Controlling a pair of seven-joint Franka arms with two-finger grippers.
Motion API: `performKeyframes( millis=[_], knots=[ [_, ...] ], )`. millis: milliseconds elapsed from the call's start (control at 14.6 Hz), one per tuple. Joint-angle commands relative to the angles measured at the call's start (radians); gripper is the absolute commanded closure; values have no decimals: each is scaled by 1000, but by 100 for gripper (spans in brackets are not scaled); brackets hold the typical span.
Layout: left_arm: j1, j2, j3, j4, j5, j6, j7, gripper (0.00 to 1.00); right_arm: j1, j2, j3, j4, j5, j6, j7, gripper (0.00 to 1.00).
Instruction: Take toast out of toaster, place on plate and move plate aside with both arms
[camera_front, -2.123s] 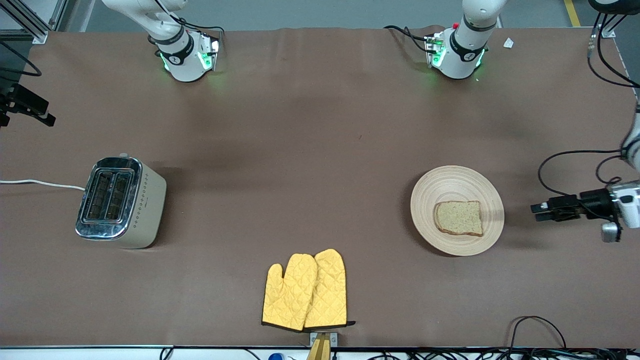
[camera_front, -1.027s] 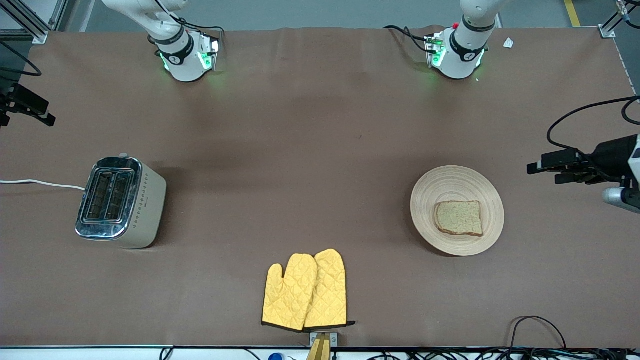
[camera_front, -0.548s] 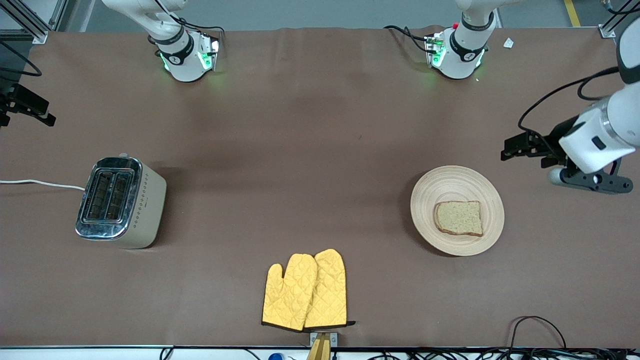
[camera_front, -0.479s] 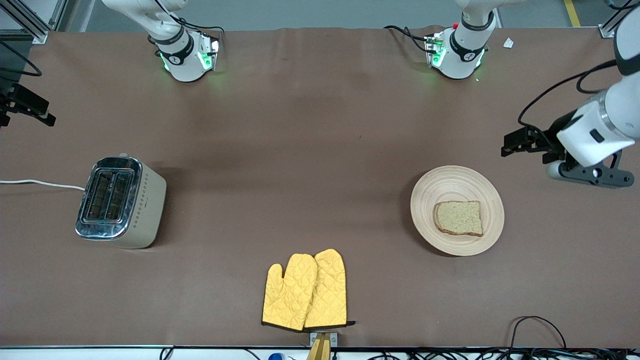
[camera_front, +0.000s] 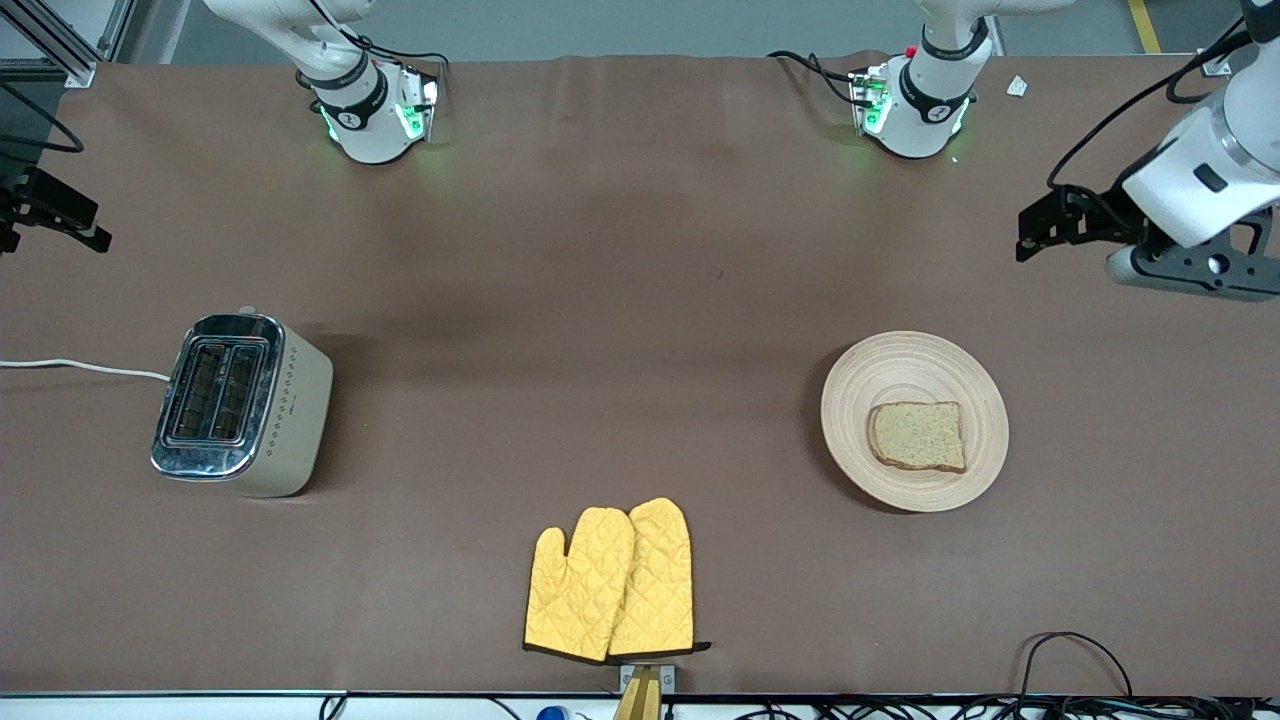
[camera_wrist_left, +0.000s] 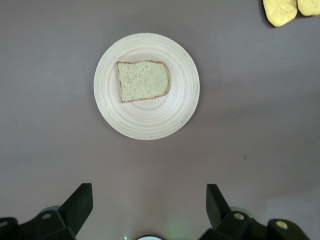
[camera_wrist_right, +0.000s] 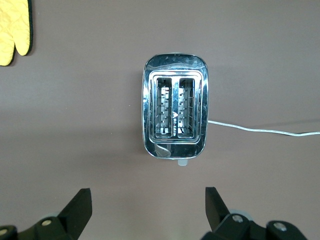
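The toast (camera_front: 918, 436), a brown speckled slice, lies flat on the round pale wooden plate (camera_front: 900, 365) toward the left arm's end of the table. My left gripper (camera_front: 1030, 236) hangs open and empty in the air over bare table beside the plate. The left wrist view looks down on the plate (camera_wrist_left: 150, 120) and the toast (camera_wrist_left: 143, 81), with the left gripper (camera_wrist_left: 148, 200) wide open. My right gripper (camera_wrist_right: 148, 200) shows at the left edge of the front view. In its own wrist view it stands open and empty high above the table near the toaster.
A chrome two-slot toaster (camera_front: 240, 400) (camera_wrist_right: 175, 112) stands toward the right arm's end, its white cord (camera_front: 80, 367) running off the table. A pair of yellow oven mitts (camera_front: 612, 580) (camera_wrist_left: 290, 9) (camera_wrist_right: 14, 30) lies near the front edge.
The left arm has swung its open gripper from beside the plate up and away toward the robots' side of the table. Plate, toast, toaster and mitts have not moved.
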Motion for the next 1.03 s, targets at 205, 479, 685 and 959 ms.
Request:
performKeyframes(
  millis=[205, 479, 685, 959],
  knots=[
    [-4, -112, 7, -126, 60, 7, -46, 0, 1, -16, 2, -14, -20, -2, -5, 0],
    [-1, -125, -4, -126, 102, 8, -49, 0, 1, -16, 2, -14, -19, 0, -5, 0],
    [6, -113, 8, -103, 102, 8, -27, 0, 1, -16, 2, -14, -19, -2, -5, 0],
    [8, -108, 8, -82, 129, 5, -30, 0, 1, -16, 2, -14, -20, 0, -5, 0]
  ],
)
